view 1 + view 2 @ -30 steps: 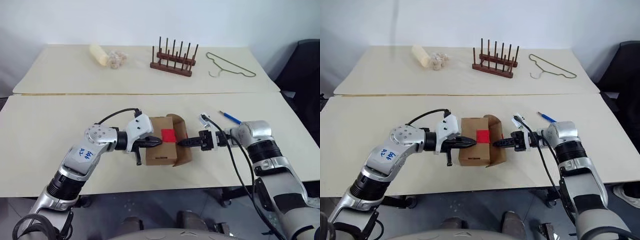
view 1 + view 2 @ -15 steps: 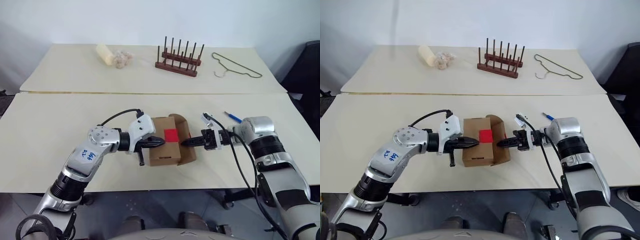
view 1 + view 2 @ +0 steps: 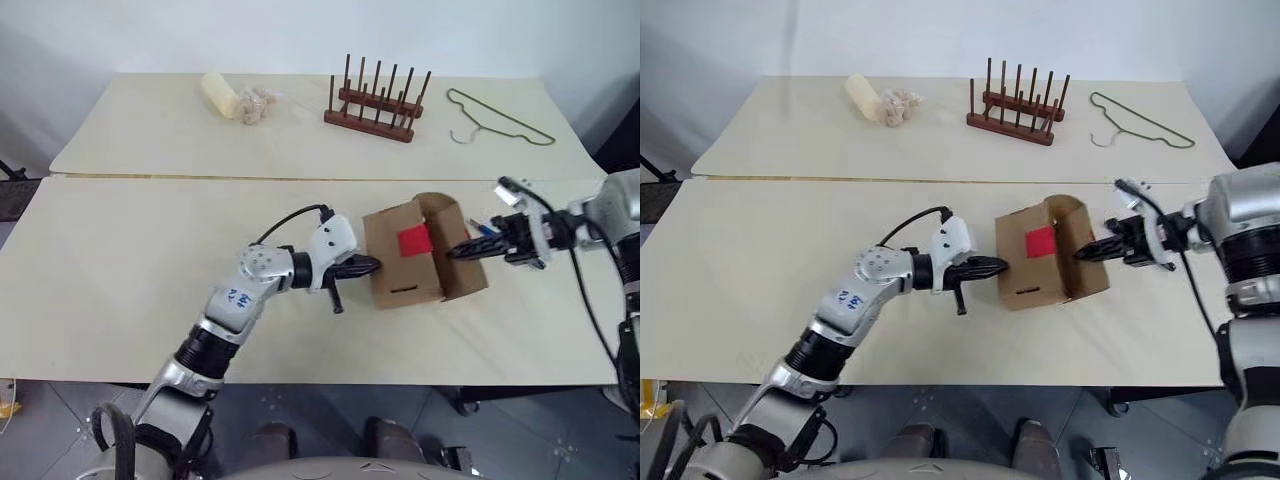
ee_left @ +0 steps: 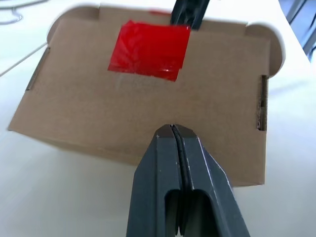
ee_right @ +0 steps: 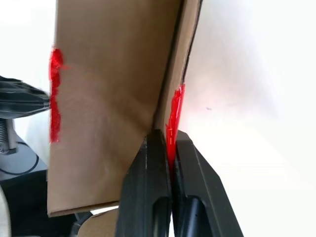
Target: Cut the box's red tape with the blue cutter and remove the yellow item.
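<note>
The right gripper (image 3: 1092,252) is pinched on the open flap of the box (image 3: 1030,275). In the right wrist view, the two black fingers (image 5: 148,190) squeeze the cardboard flap and a strip of red tape (image 5: 173,118) stuck along its edge. The flap stands up on the side of the box next to this gripper, and the rest of the box lies just past the fingertips, toward the other arm.

The left gripper (image 3: 997,266) is pressed shut and holds nothing. Its tip sits against, or just beside, the box wall on the far side from the right gripper, so the box is between the two grippers. In the left wrist view, the red tape (image 4: 149,49) is ahead of and above the closed fingertips, on the side of the box facing this gripper.

The blue cutter (image 3: 484,227) lies on the table (image 3: 760,260) close to the right gripper, half hidden behind its fingers. The right arm is much nearer to it than the left.

I cannot see the yellow item; it may be inside the box, and the raised flap blocks the look in.

Far past both grippers are a wooden peg rack (image 3: 1017,105), a wire hanger (image 3: 1137,122) and a cream roll (image 3: 862,96). None of them is in the way.
</note>
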### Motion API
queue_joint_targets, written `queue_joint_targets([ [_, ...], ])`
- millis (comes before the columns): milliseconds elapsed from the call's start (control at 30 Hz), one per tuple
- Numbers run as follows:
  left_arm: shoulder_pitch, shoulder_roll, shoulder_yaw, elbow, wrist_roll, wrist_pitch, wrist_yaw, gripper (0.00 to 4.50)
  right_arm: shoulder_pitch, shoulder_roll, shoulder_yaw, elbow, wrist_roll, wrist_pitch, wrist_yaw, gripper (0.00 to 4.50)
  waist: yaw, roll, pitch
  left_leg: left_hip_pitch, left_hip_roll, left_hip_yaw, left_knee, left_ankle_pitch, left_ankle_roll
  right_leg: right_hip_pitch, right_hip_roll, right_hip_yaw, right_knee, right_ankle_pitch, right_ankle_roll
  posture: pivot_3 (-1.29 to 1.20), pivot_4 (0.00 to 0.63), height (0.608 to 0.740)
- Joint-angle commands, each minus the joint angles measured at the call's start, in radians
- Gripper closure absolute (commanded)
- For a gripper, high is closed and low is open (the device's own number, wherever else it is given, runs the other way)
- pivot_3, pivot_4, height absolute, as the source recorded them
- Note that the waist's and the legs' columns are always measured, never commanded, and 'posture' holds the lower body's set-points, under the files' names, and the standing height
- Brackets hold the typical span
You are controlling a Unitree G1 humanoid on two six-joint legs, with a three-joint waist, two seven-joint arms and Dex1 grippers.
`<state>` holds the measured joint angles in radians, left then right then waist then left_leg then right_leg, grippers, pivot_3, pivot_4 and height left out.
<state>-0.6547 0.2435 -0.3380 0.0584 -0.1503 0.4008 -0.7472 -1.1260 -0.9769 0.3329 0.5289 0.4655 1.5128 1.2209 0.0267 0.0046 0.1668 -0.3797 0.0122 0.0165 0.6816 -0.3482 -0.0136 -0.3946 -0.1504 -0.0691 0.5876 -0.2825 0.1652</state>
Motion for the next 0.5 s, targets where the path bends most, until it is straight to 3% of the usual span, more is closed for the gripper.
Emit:
queue_joint_targets([
  [33, -0.004, -0.039, -0.029, 0.046, 0.032, -0.034, 0.015, 4.5, -0.063, -0.061, 0.043, -0.06, 0.024, 0.021, 0.055, 4.48, -0.001, 0.0, 0.0, 0.0, 0.0, 0.0, 0.0, 0.0, 0.0, 0.0, 0.0, 0.0, 0.0, 0.0, 0.001, 0.0, 0.15, 0.74],
  [500, 0.072, -0.126, 0.03, 0.051, 0.066, -0.064, 0.15, 4.5, -0.278, -0.214, 0.374, -0.323, 0.063, 0.102, 0.12, 4.48, 0.002, 0.001, 0.002, -0.013, 0.0, 0.002, 0.002, 0.0, 0.0, -0.016, 0.0, 0.0, 0.002, 0.001, 0.001, 0.0, 0.15, 0.74],
])
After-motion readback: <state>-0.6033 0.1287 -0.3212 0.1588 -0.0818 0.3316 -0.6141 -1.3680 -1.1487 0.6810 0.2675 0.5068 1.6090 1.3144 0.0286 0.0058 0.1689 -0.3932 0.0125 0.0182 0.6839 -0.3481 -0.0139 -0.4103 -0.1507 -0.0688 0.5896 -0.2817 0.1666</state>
